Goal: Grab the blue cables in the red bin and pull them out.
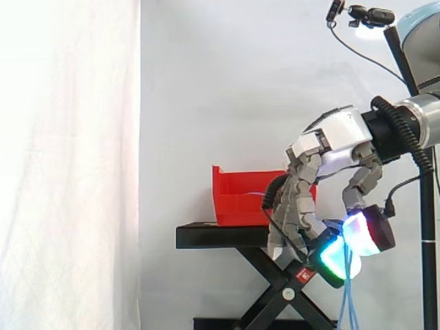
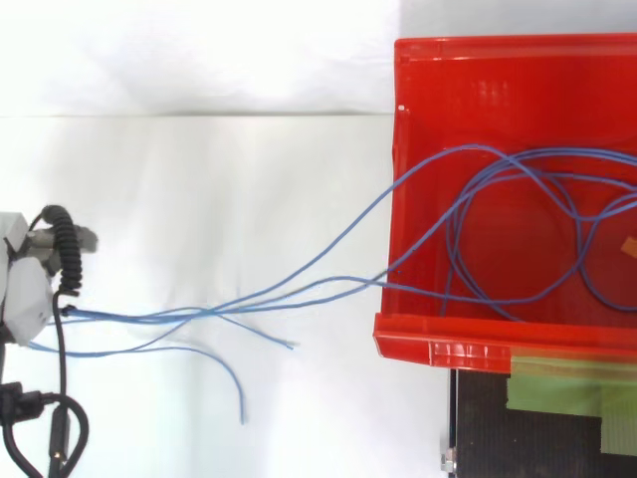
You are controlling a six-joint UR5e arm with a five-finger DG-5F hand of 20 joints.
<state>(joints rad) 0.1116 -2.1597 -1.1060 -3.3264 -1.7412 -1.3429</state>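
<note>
Several blue cables (image 2: 129, 319) loop inside the red bin (image 2: 408, 334) and pass over the wall facing the hand (image 2: 20, 289). From there they stretch across the white surface to the top view's left edge, where they gather at the hand; two loose ends lie free beside the bundle. The bin sits on a black stand (image 1: 220, 236), with green tape (image 2: 567, 383) on the stand just beside the bin's rim. A white curtain (image 1: 69, 165) hangs behind. In the side view the hand is clear of the bin and higher than the stand's top. Its fingers are curled tight, glowing fingertips (image 1: 333, 260) closed on the cables, whose strands hang below the pads.
</note>
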